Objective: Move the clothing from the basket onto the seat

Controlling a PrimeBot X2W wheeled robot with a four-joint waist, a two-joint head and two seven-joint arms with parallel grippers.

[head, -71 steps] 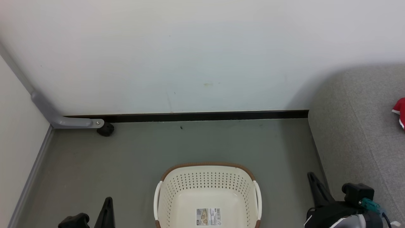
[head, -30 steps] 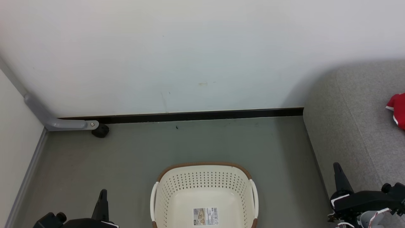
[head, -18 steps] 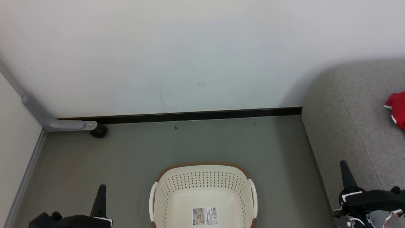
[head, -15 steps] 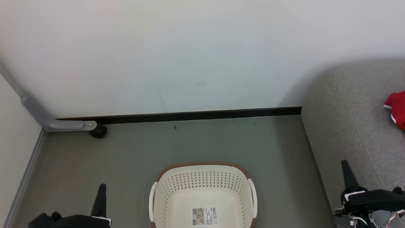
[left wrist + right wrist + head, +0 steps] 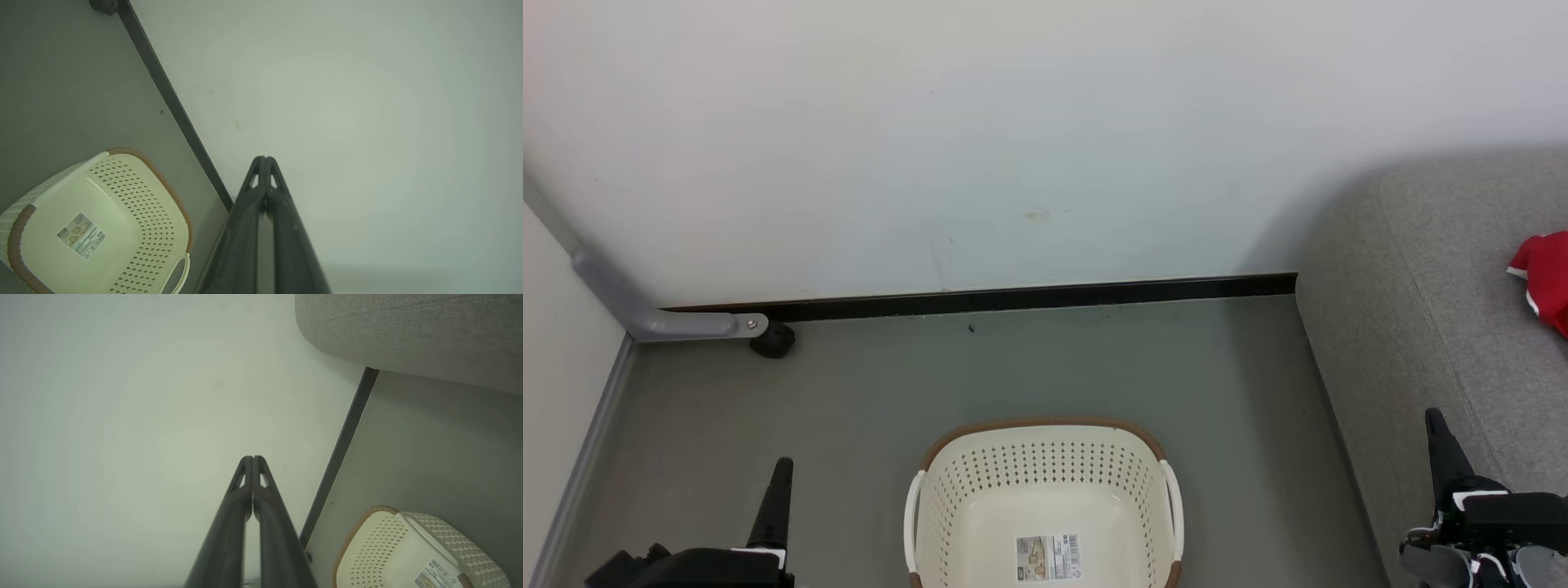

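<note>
Since the earlier frames the right gripper (image 5: pixel 1437 418) had drawn back from beside the basket (image 5: pixel 1045 426) to the lower right, over the front edge of the seat (image 5: pixel 1421 269), and the camera had shifted a little; both it and the left gripper (image 5: pixel 783 467) were pressed shut on nothing; the clothing (image 5: pixel 1543 273) lay on the seat at the far right, cut by the frame's edge, well apart from the basket, whose bottom showed bare but for a label (image 5: pixel 1047 558); the garment lay ahead and right of the right gripper, the nearer arm; by that lie, the transfer looked done
</note>
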